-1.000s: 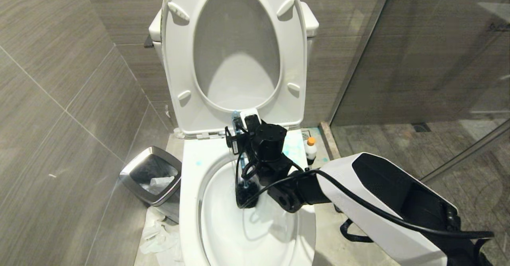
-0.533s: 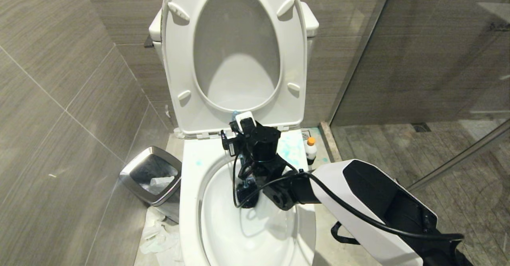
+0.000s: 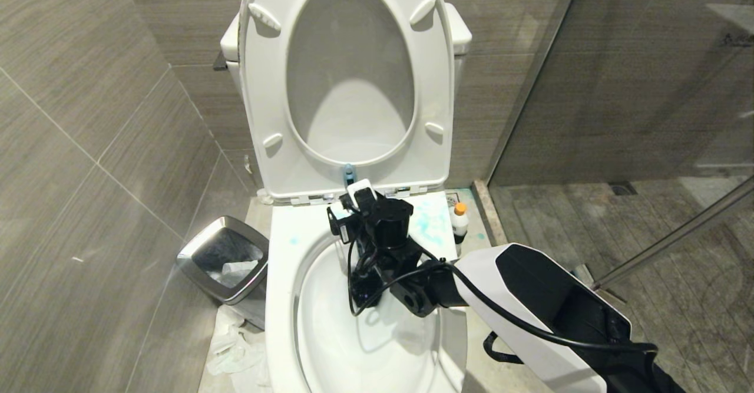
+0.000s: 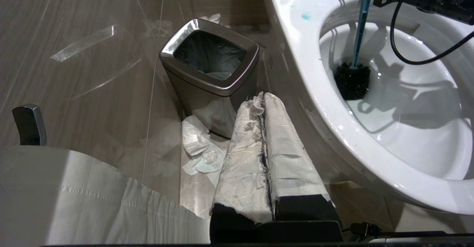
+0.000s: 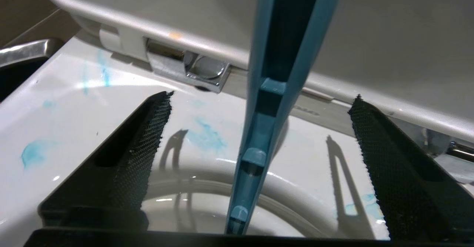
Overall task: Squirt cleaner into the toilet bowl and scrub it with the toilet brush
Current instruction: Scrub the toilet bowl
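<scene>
So the toilet bowl fills the lower middle of the head view with seat and lid flipped up, and it looks like the squirting part is already behind the robot: there are teal-blue smears of cleaner on the rim near the hinges, and the cleaner bottle is parked upright on the floor just right of the toilet, well away from either claw. The steel waste bin sits lower left with crumpled tissue around it, nothing to do with the job. What's on is the scrubbing. The toilet brush stands in the bowl, black bristle head down against the porcelain near the back wall, blue-grey handle rising steeply toward the hinge. The right gripper hangs over the back of the rim in the centre of the head view, and here's the funny bit: in the right wrist view its fingers are spread wide with the handle running up the middle of the gap, touching neither pad. So it's around the handle, not clamped on it. Whether scrubbing is finished is hard to call. The left gripper, wrapped in paper, is pressed together and parked low beside the bowl.
</scene>
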`<state>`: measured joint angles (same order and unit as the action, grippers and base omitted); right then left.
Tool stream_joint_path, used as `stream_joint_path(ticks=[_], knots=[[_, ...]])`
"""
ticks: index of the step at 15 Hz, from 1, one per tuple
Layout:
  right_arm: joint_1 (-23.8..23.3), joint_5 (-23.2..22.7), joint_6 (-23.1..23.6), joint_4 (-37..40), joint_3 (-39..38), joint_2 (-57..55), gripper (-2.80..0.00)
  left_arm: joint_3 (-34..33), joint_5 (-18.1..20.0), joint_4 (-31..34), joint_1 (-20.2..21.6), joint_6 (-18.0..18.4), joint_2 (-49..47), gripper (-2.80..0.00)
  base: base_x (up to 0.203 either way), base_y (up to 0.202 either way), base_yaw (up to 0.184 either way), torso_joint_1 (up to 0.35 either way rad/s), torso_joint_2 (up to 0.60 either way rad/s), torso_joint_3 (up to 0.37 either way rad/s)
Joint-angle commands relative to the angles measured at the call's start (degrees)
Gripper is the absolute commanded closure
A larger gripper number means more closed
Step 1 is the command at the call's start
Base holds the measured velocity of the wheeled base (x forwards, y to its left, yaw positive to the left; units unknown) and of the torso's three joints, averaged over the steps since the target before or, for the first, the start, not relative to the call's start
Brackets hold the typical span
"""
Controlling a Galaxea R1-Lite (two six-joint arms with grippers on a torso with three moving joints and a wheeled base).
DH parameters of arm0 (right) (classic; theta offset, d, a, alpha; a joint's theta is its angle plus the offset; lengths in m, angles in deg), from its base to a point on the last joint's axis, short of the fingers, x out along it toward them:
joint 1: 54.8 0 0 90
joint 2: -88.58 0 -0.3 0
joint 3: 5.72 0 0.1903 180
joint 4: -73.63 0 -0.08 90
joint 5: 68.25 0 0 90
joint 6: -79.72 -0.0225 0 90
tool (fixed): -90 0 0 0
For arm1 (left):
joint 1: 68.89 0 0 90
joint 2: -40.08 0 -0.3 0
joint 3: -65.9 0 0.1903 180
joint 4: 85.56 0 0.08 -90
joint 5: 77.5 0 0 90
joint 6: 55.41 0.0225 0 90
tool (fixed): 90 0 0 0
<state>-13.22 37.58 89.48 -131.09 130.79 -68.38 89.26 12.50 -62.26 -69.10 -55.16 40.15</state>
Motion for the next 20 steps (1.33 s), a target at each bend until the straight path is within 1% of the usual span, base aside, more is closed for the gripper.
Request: stream_joint_path(ticks=[1,2,7,13,14,16,20], knots=[[0.0,-1.3,0.1,-0.3,0.2,-0.5,0.0,0.0,0.0,0.0,0.0,0.0,-0.1,0.0,0.0,0.0,0.0,0.0,0.0,0.0],[0.0,-1.9,0.2,-0.3,0.2,-0.1,0.0,0.0,0.0,0.0,0.0,0.0,-0.1,0.0,0.0,0.0,0.0,0.0,0.0,0.0],[-0.7,-1.7,0.5,-0.3,0.2,1.6,0.0,0.0,0.0,0.0,0.0,0.0,-0.1,0.0,0.0,0.0,0.0,0.0,0.0,0.0],[-1.9,-1.7,0.7,-0.7,-2.7,3.1,0.0,0.0,0.0,0.0,0.0,0.0,-0.1,0.0,0.0,0.0,0.0,0.0,0.0,0.0],[-1.8,-1.7,0.6,-0.9,-4.8,4.0,0.0,0.0,0.0,0.0,0.0,0.0,-0.1,0.0,0.0,0.0,0.0,0.0,0.0,0.0],[-1.5,-1.7,1.0,-3.2,-12.1,6.9,0.0,0.0,0.0,0.0,0.0,0.0,-0.1,0.0,0.0,0.0,0.0,0.0,0.0,0.0],[-0.3,-1.7,2.8,-12.1,-31.1,17.2,0.0,0.0,0.0,0.0,0.0,0.0,-0.1,0.0,0.0,0.0,0.0,0.0,0.0,0.0]])
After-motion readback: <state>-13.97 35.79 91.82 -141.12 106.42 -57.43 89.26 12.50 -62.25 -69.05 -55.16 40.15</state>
